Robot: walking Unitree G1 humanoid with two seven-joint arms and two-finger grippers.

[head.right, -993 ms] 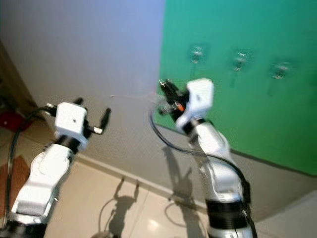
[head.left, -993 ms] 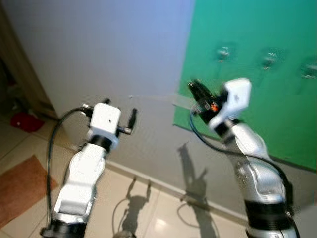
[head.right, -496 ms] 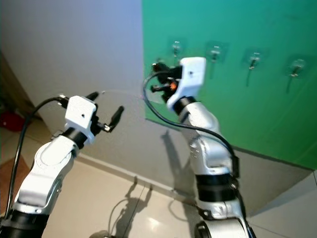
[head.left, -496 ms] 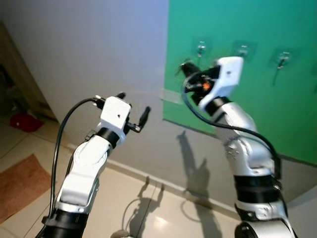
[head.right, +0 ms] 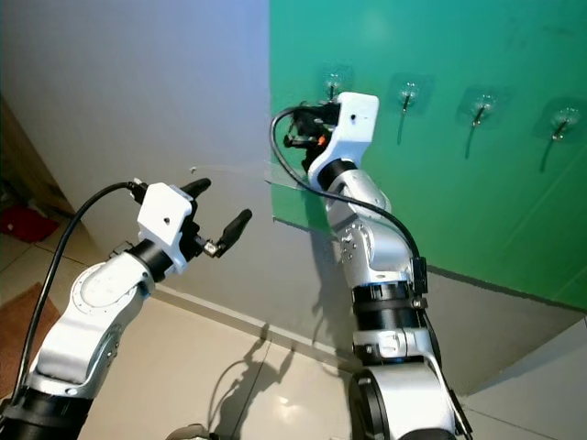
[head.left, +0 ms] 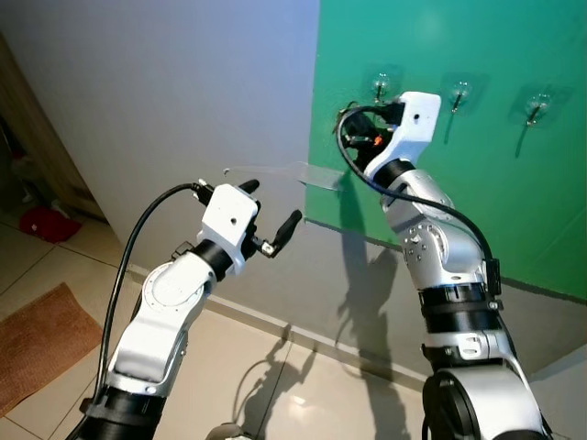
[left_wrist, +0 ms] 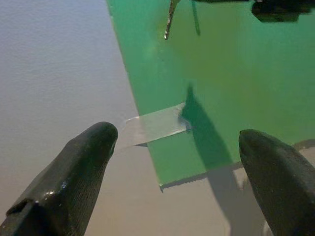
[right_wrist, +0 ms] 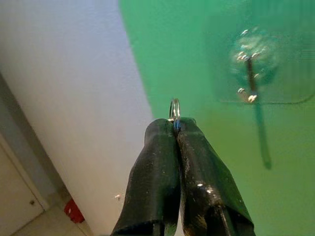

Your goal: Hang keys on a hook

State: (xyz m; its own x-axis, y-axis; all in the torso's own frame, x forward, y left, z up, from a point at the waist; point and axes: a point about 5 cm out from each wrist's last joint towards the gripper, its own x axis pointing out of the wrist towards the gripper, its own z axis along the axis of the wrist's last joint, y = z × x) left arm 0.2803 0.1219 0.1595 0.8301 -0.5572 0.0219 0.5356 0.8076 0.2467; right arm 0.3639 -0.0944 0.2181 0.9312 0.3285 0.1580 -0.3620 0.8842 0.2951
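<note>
My right gripper (right_wrist: 176, 126) is shut on a small silver key ring (right_wrist: 174, 109), which sticks out past the fingertips; the keys themselves are hidden. It is raised against the green board (head.left: 477, 192), just below and to the left of the leftmost hook (head.left: 379, 87). In the right wrist view that hook (right_wrist: 250, 78) sits on a clear adhesive pad, apart from the ring. My left gripper (head.left: 271, 203) is open and holds nothing. It hovers lower and to the left, in front of the grey wall, with fingers (left_wrist: 78, 167) pointing at the board's lower corner.
Several more hooks (head.right: 408, 92) run rightward along the board. A strip of clear tape (head.left: 316, 174) holds the board's left edge to the wall. On the tiled floor to the left lie a brown mat (head.left: 37, 339) and a red object (head.left: 41, 223), beside a wooden frame (head.left: 37, 137).
The view has shifted and sharpened. My right gripper has moved to just under the leftmost hook. The left arm has moved right, towards the board, and stays open.
</note>
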